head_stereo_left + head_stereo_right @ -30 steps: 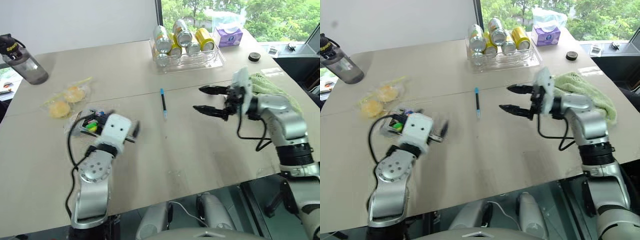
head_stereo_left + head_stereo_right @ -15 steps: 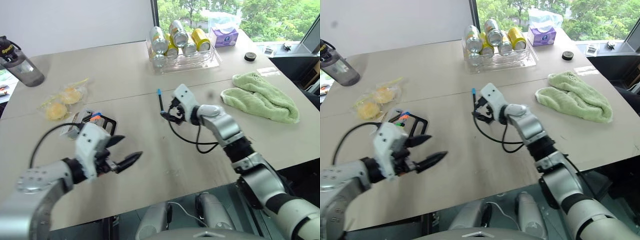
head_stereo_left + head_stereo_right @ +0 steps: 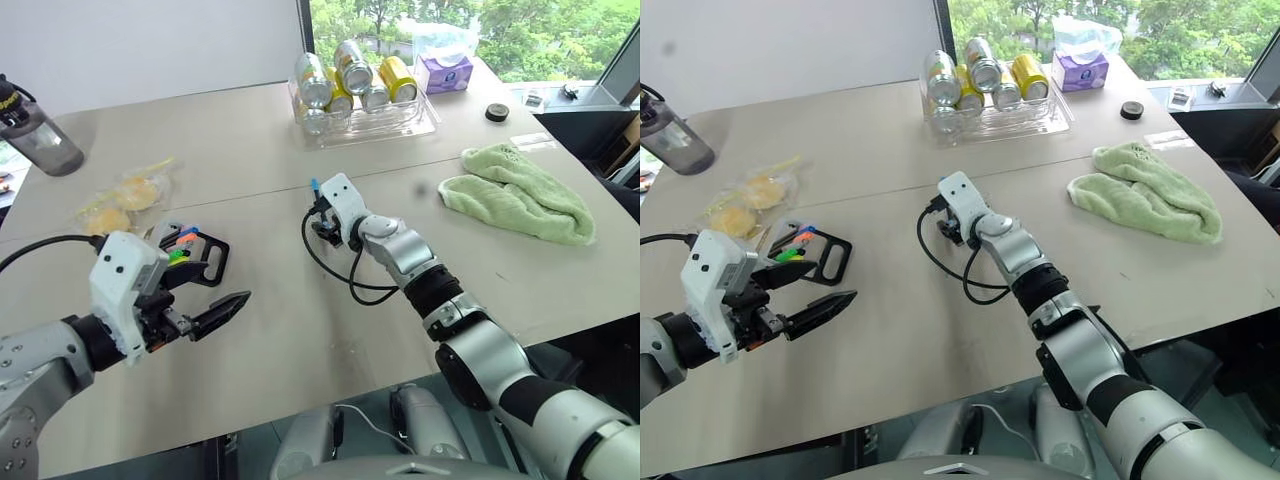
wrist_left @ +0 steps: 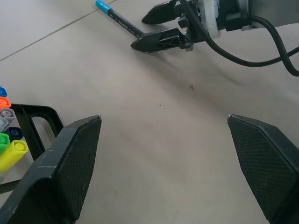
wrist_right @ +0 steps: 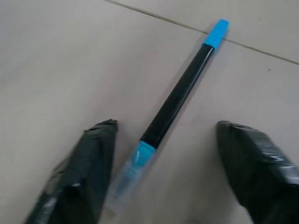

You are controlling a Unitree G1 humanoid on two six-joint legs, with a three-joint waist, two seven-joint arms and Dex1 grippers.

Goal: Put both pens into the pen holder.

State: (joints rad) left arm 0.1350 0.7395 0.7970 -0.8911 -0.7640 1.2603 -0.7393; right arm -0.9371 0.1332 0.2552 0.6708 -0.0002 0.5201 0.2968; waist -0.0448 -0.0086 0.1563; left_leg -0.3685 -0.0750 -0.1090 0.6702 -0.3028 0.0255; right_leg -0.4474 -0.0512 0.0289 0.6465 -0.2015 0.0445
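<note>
A slim dark pen (image 5: 180,95) with a light blue cap and tip lies flat mid-table, also seen as pen (image 4: 119,21). My right gripper (image 5: 164,128) is lowered over it, open, one finger on each side of the pen's clear tip end and neither touching it; it shows too as right gripper (image 3: 320,218). The pen holder (image 3: 212,262), a flat black case with a handle cutout and short green, orange and blue markers, lies left of centre. My left gripper (image 3: 228,283) hovers open just in front of the holder, holding nothing. The other pen is out of view.
At the back stand a clear tray of cans (image 3: 365,100) and a purple tissue box (image 3: 450,70). A green towel (image 3: 520,195) lies at the right. A bag of yellow items (image 3: 125,200) and a dark bottle (image 3: 30,125) sit at the left. My right wrist's cable (image 3: 330,275) loops on the table.
My right gripper has swung left across the table and come down astride the pen, its fingers narrowing. My left gripper has lifted off the pen holder and drawn back.
</note>
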